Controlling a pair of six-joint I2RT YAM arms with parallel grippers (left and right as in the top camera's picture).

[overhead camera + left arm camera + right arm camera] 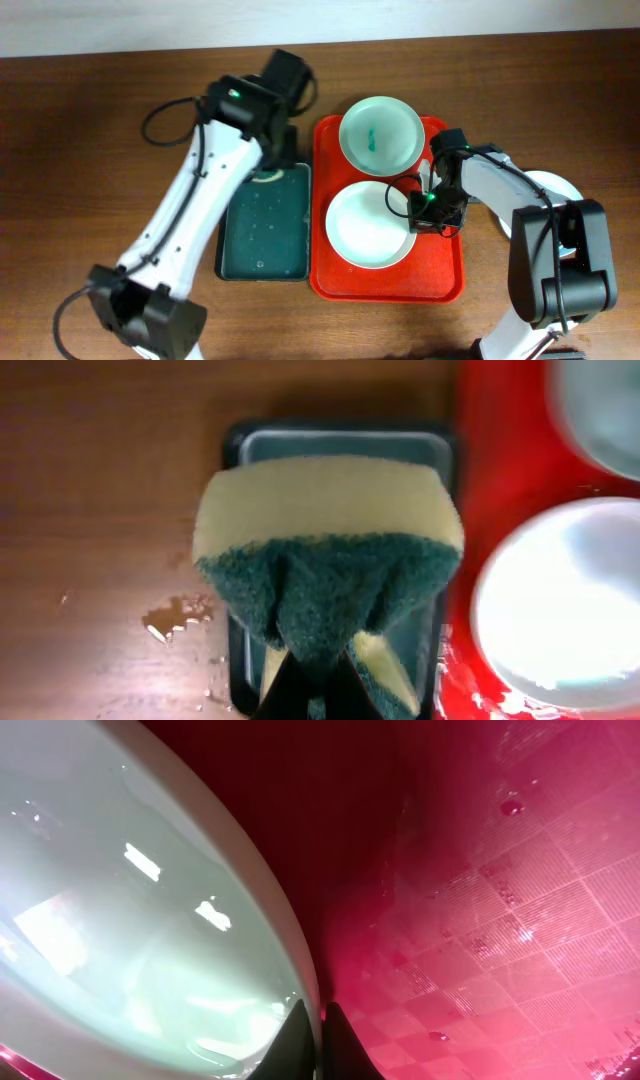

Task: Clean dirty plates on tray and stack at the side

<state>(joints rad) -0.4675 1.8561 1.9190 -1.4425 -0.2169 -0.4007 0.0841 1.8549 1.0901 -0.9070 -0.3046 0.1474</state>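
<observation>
At table (100, 150) centre: red tray (440, 285), flat, long axis running from near edge toward far edge. On it, 2 plates: mint green plate (400, 120) at far end, teal smear (373, 137) at centre; white plate (365, 225) at near end. Right of tray, on table: 1 pale plate (555, 185). Right gripper (318, 1025) pinched on white plate's right rim. Left gripper (310, 695) clamped on 1 folded sponge (325, 550), above dark green tray (265, 235).
</observation>
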